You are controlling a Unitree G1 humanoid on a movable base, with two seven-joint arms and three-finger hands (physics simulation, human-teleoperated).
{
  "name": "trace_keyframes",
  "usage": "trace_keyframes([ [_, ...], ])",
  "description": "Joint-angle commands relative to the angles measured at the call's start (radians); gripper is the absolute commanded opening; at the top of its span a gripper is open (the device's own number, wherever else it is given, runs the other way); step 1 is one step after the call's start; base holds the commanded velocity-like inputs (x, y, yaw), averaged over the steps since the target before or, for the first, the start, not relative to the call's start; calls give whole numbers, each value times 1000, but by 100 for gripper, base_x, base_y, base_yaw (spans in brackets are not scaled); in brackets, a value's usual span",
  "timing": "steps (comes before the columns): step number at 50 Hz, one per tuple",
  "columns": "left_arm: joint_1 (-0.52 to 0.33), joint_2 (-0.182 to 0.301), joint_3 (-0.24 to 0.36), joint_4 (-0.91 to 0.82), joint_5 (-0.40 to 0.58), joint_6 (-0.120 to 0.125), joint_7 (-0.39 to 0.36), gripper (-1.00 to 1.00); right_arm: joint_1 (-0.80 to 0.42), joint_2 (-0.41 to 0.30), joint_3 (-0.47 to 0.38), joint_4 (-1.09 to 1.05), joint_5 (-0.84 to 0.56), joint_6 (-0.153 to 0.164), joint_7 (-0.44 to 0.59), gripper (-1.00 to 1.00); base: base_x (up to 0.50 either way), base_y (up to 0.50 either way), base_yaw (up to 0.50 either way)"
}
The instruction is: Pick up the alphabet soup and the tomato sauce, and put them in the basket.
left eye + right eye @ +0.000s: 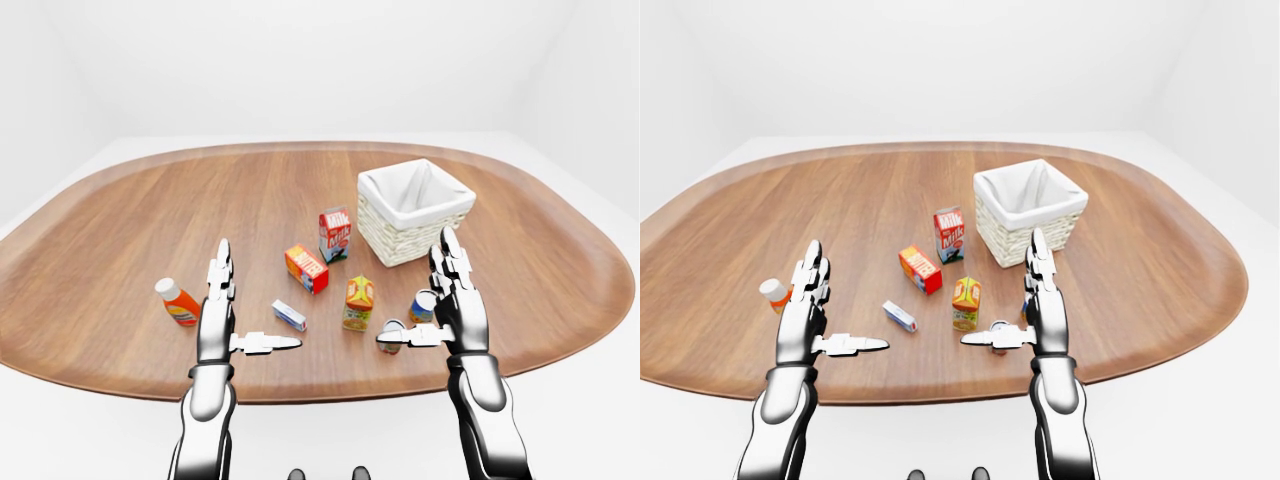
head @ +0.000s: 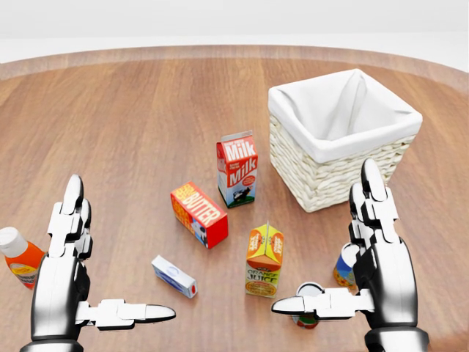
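Note:
The white-lined wicker basket (image 2: 344, 158) stands at the upper right of the head view. The tomato sauce can (image 2: 308, 293), white-topped with a red label, sits at the bottom, partly under my right thumb. The blue-and-yellow alphabet soup can (image 2: 343, 268) is just right of it, half hidden behind my right palm. My right hand (image 2: 322, 236) hovers over both cans, fingers straight and thumb out, open and holding nothing. My left hand (image 2: 121, 249) is open the same way at the lower left, away from both cans.
A milk carton (image 2: 237, 169), a butter box (image 2: 199, 214), an orange juice carton (image 2: 264, 260) and a small white-and-blue box (image 2: 174, 276) stand between my hands. A ketchup bottle (image 2: 18, 258) lies left of my left hand. The oval wooden table (image 1: 120, 230) spreads wide.

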Motion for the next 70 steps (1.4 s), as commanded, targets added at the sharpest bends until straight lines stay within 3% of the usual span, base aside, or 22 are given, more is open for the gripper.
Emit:
trace_keyframes([
  [1, -3, 1, 1, 7, -2, 0, -2, 100, -1, 0, 1, 5, -2, 0, 0, 100, 20, 0, 0],
  [70, -6, 1, 0, 11, -7, 0, -6, 100, -1, 0, 2, 5, 5, 0, 3, 100, 19, 0, 0],
])
